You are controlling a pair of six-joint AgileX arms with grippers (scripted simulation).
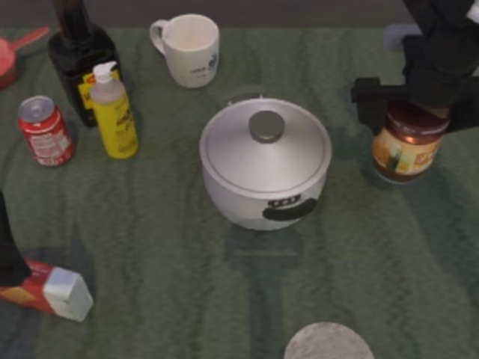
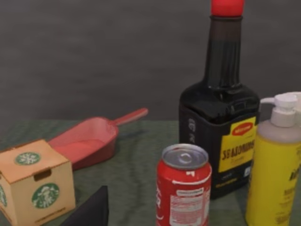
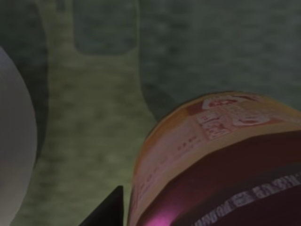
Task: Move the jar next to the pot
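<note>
The jar (image 1: 404, 153), with a maroon lid and orange-yellow label, is at the right of the table, a short gap to the right of the pot (image 1: 266, 161). My right gripper (image 1: 415, 112) comes down over the jar from above and is shut on it at the lid, one black finger on each side. In the right wrist view the jar (image 3: 211, 141) fills the near field, with one dark fingertip (image 3: 113, 207) right beside it and the pot's pale wall (image 3: 14, 141) at the edge. The left arm (image 1: 7, 254) is parked at the table's left edge with its gripper open.
A white mug (image 1: 191, 48) stands behind the pot. At the back left are a tall dark bottle (image 1: 75, 56), a yellow pump bottle (image 1: 112, 112), a red can (image 1: 45, 131) and a red scoop (image 1: 11, 56). A carton (image 1: 56, 292) lies front left and a grey disc (image 1: 329, 344) at the front edge.
</note>
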